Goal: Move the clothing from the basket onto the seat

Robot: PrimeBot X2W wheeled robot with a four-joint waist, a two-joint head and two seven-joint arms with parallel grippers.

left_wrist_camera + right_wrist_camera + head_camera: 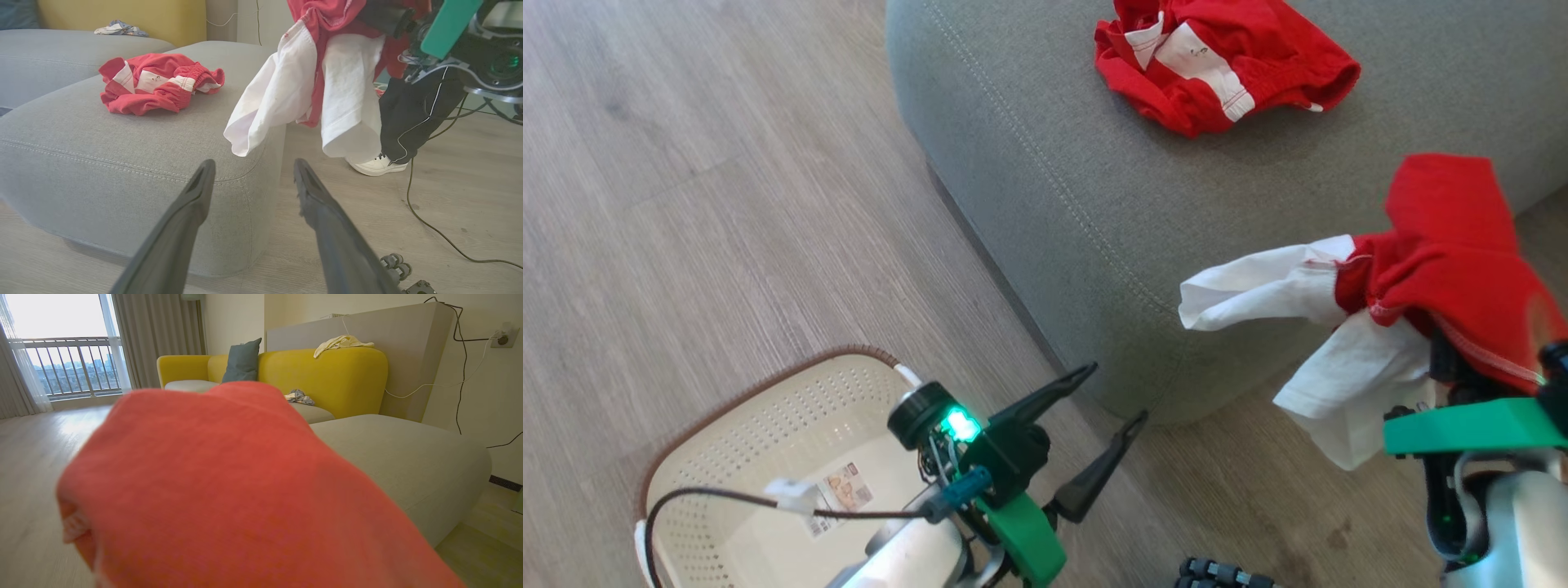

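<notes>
One piece of clothing, a red garment with white panels (1217, 65), lies crumpled on the grey seat (1045, 163). A second red and white piece (1429, 269) is draped over my right gripper, which is shut on it with its fingers hidden under the cloth. That piece hangs in the air beside the seat's rounded corner, its white part (286, 90) dangling. In the right wrist view the red cloth (245, 490) covers the fingers. My left gripper (1112, 398) is open and holds nothing, between the cream basket (768, 408) and the seat corner. Only a sticker label shows on the basket's bottom.
The wood floor (727, 204) surrounds the seat. A person's white shoe (378, 165) and dark trouser leg (408, 118) stand right of the seat, with a thin cable (433, 228) on the floor. A yellow sofa (327, 375) stands behind the seat.
</notes>
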